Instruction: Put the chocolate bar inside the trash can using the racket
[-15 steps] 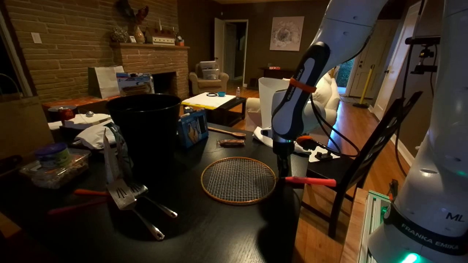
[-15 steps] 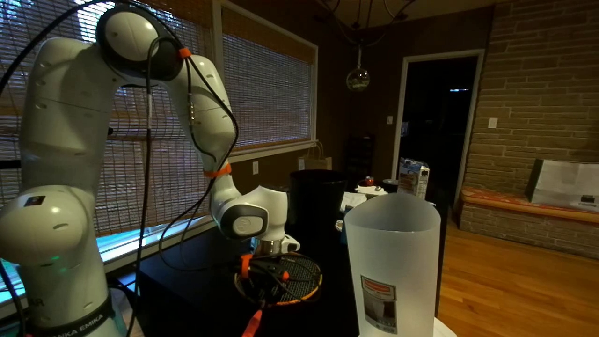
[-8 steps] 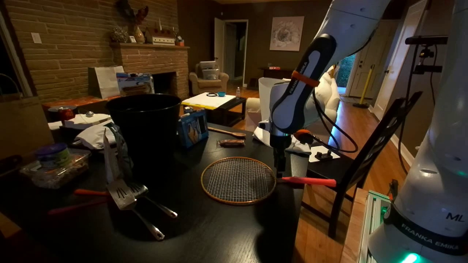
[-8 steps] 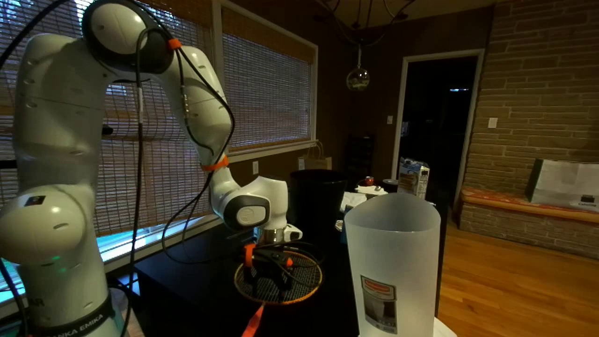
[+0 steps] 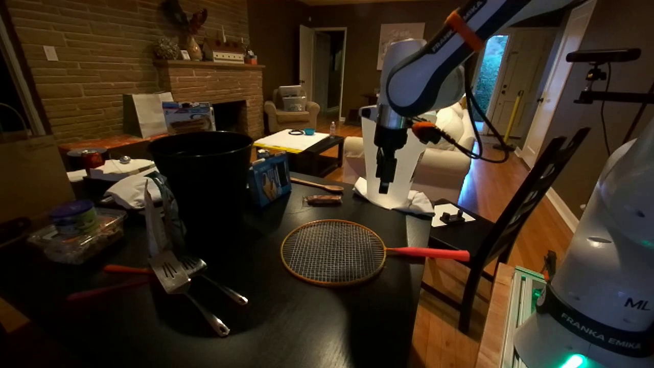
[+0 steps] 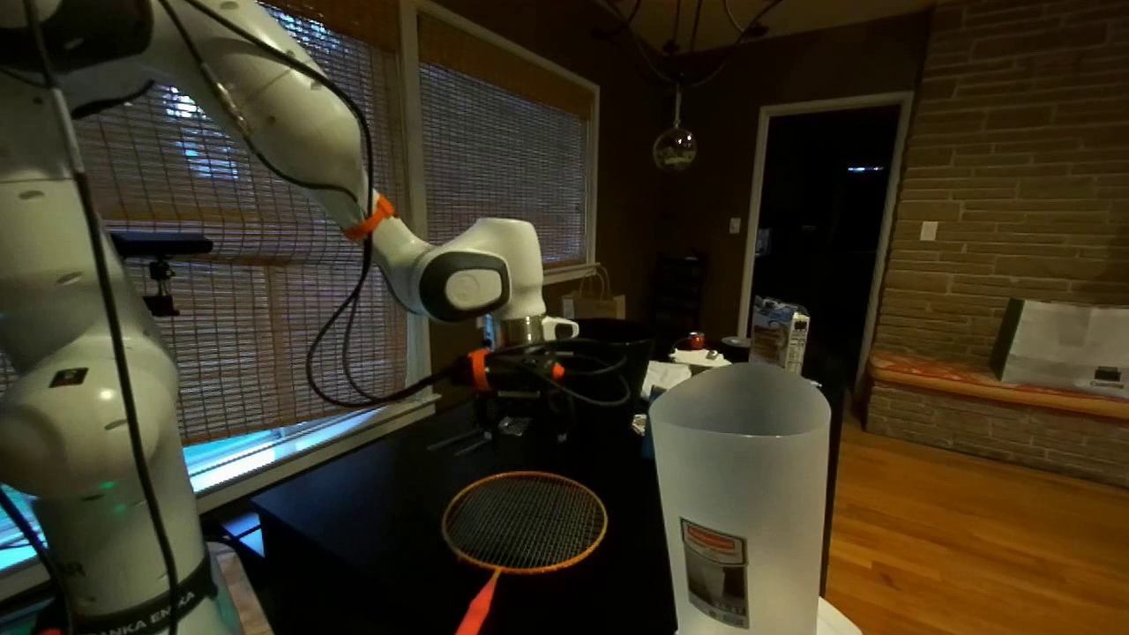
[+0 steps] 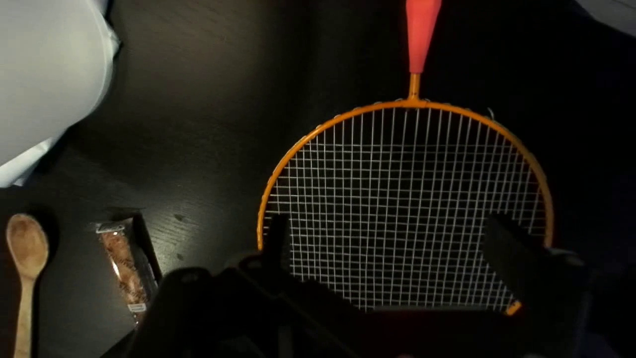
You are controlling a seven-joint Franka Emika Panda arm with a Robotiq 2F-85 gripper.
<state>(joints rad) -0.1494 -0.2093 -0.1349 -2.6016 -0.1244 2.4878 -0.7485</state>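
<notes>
Dim; daylight behind blinds (image 6: 503, 168); end effector (image 7: 387, 221) perhaps underexposed.

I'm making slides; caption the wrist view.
Beyond the open black gripper, an orange-rimmed, red-handled racket, oblong brown wrapped bar and wooden spoon lie on a dark table.

The jaws are pointed downward and held aloft, their two fingers (image 7: 514, 258) spread wide apart. Just above the jaws, the wrist (image 6: 481, 278) is bent; higher up and back from them, the forearm (image 6: 300, 115) is slanted up to the elbow (image 6: 93, 37), which is partly cut off. Well apart from the jaws, the base (image 5: 587, 301) is lit green at its foot.
</notes>
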